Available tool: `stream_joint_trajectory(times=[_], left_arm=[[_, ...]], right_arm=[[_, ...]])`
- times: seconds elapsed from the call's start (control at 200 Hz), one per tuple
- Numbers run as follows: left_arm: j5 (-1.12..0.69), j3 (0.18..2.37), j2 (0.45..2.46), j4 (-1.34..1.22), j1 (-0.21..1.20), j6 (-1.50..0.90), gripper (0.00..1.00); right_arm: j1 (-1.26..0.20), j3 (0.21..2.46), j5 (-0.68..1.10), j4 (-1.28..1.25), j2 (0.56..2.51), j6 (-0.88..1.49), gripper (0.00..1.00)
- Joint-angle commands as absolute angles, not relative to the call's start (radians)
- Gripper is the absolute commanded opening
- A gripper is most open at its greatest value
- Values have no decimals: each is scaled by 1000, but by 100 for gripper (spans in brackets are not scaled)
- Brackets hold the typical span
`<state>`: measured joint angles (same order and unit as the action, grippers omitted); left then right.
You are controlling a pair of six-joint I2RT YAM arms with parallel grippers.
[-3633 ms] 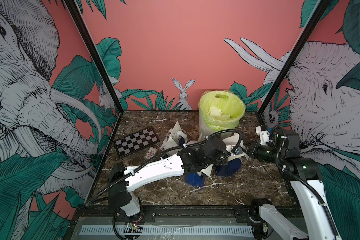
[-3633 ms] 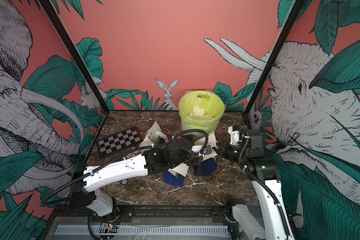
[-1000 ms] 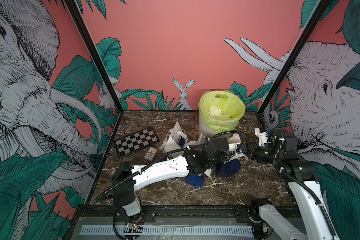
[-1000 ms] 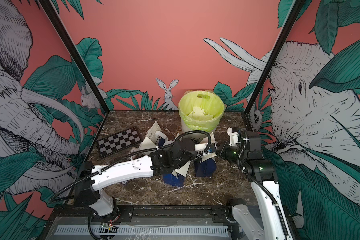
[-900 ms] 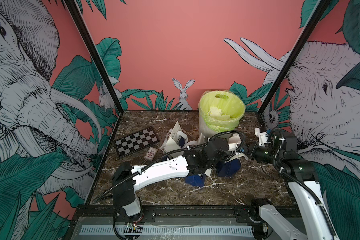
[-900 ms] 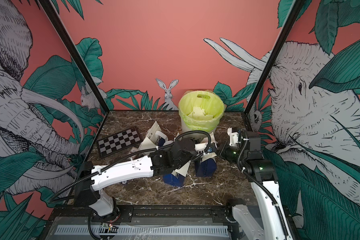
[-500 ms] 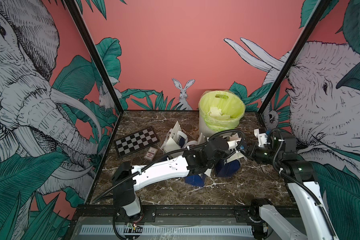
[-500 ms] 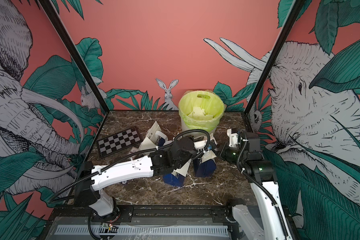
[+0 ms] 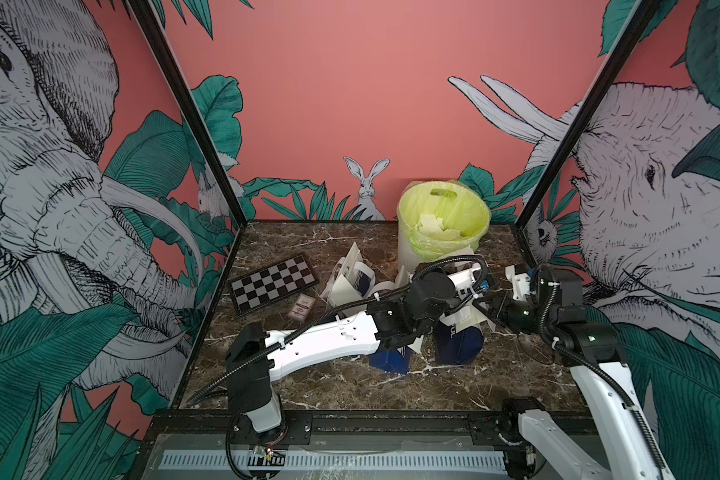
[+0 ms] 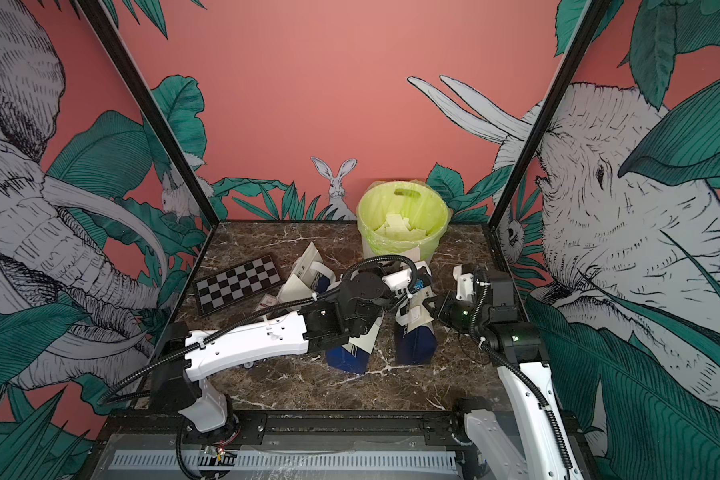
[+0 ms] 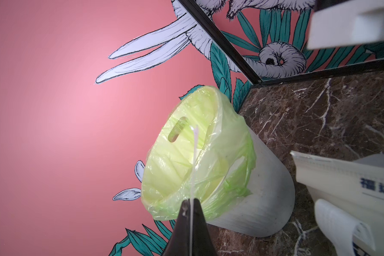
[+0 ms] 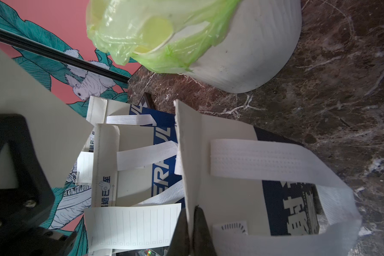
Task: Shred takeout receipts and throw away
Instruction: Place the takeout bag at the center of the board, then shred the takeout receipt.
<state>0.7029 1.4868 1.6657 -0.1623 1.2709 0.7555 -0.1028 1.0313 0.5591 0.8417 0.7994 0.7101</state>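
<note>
A checkerboard [image 9: 272, 284] lies flat on the marble table [image 9: 350, 390], a small red-and-white card [image 9: 302, 307] just beside it; blue bags [image 9: 460, 349] stand nearby.

A robot test booth. Jungle-mural panels [image 11: 153, 44] and black frame posts [image 11: 221, 42] beyond the left pincer [image 11: 190, 202] wall its marble tabletop [image 11: 319, 115].

bin [image 10: 429, 245] with green liner: at back of desk [image 10: 308, 386], white paper pieces [image 10: 400, 227] inside | blue bags [image 10: 414, 345]: just in front of bin | left claw [image 10: 427, 296] and right claw [image 10: 436, 311]: closed, left on torn paper piece, right on top edge of a blue bag, in front of bin | checkerboard [image 10: 238, 284]: well left of bin | small card [image 10: 267, 301]: left-front of bin
</note>
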Motion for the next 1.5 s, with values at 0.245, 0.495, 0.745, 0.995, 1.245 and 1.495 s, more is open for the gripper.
stream_joint_trajectory(times=[0.245, 0.495, 0.745, 0.995, 1.245, 1.495], left_arm=[[138, 1580, 1489, 184, 1144, 361, 0], [-70, 1593, 1435, 278, 1054, 416, 0], [-157, 1690, 1433, 430, 1012, 542, 0], [-220, 1736, 1440, 474, 955, 561, 0], [-201, 1772, 1469, 487, 949, 582, 0], [-193, 1792, 1487, 490, 949, 580, 0]], right_arm=[[-103, 1047, 451, 706, 708, 526, 51], [-103, 1137, 562, 557, 633, 216, 64], [-103, 1226, 756, 311, 685, -95, 64], [-111, 1377, 931, 266, 888, -169, 52], [-185, 1455, 966, 308, 1018, -293, 52], [-241, 1489, 968, 333, 1095, -348, 42]])
